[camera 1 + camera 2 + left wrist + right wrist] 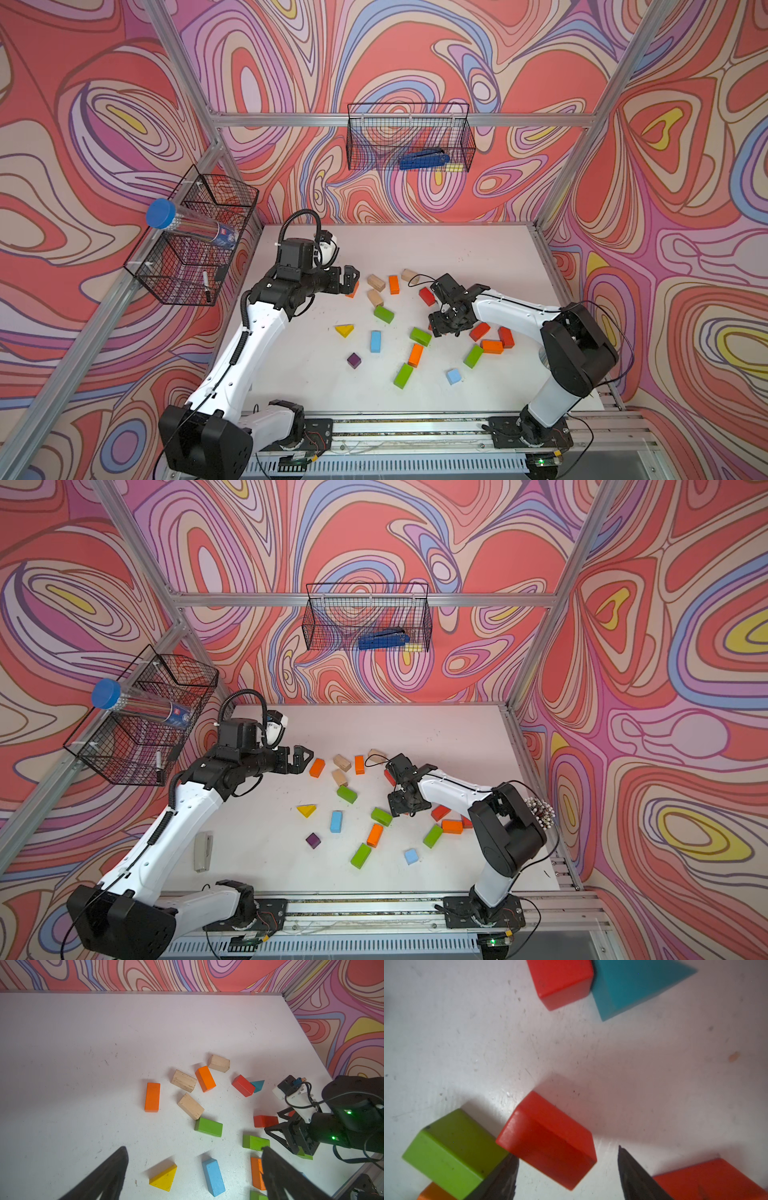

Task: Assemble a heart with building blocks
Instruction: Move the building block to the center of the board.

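Blocks (383,314): left scattered; no heart begun. Left gripper (352,282), nine o'clock: spread wide, empty. Right gripper (566,1153): parted around red block (548,1138), not yet clamped.

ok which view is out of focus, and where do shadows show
Right wrist view: soft throughout, the teal triangle smeared most, a broad shadow over the table beside the red brick. Left wrist view: blocks crisp, the yellow triangle casting a short shadow. Both top views: even light, frame posts splaying, wide-angle look.

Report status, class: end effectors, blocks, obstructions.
Left end effector open, empty. Right end effector open, straddling red brick. Blocks scattered, no heart. Green brick crowds one finger.
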Controlling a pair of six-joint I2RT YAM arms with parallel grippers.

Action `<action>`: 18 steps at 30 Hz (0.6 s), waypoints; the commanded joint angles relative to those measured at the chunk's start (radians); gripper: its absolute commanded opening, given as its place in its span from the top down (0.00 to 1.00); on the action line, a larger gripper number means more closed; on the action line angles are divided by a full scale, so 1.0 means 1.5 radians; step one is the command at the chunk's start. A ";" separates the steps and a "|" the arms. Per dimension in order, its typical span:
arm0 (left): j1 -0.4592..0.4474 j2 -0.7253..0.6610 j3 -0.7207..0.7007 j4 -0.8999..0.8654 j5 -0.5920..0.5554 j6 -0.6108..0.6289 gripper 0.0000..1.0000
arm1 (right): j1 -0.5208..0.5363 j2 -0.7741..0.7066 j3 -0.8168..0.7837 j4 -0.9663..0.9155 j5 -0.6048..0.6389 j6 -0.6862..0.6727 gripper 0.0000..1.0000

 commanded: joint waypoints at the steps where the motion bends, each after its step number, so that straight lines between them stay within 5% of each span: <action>1: -0.001 0.002 -0.005 -0.002 0.007 0.002 0.00 | 0.004 0.021 0.023 0.012 0.020 0.006 0.29; 13: -0.001 0.002 -0.003 -0.003 0.007 0.002 0.00 | 0.004 0.035 0.018 0.034 0.011 0.040 0.65; 18: -0.001 0.002 -0.004 -0.003 0.009 0.000 0.00 | 0.003 0.032 0.001 0.011 0.047 0.093 0.72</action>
